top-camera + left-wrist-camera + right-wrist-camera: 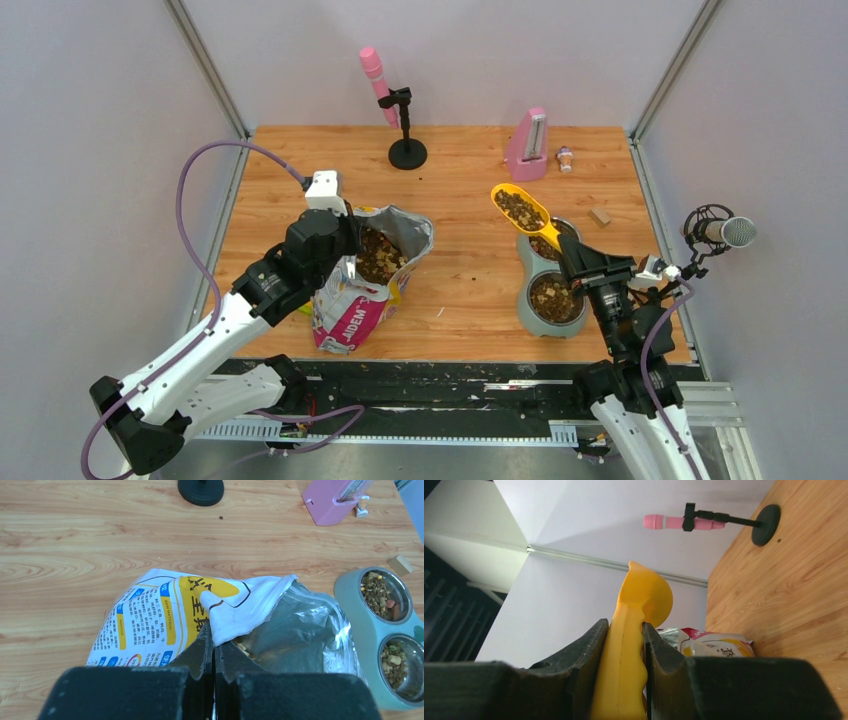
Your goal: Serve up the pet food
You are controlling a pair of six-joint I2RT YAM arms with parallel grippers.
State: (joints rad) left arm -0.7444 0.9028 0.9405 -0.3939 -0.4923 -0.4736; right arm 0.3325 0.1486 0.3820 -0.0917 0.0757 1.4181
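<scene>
While the R gripper [625, 626] is clamped on the handle of the yellow plastic scoop [525, 212], jaws pressed to either side of it in the wrist view, the load of small dry brown-and-tan kibble pellets [518, 208] sits in the scoop head, held up off the table. Scoop's long axis runs diagonally: handle at the gripper, head out beyond it, away from the arm base and toward the L side. That puts the head just past the far-left edge of the grey-green double dish [524, 300] w/ its two steel bowls, not squarely over either one. Far bowl [566, 230] lies right under the handle, partly hidden by it; near bowl [553, 298] is closer to the base, beside the wrist. Both already show kibble. My read: the pour needs the head drawn back toward the R arm, along the handle's own line, until it's over the far bowl, then a roll of the wrist. Tip too early and pellets prob. land on the wood tabletop [470, 170].

L gripper [214, 647] is closed tight, pinching the white torn rim of the crinkly yellow-white-pink printed bag [165, 615] and holding its mouth open; more kibble shows inside. Bag stands well apart from the dish, bare wood between, so the R arm is clearly the nearer one for the serve.
</scene>
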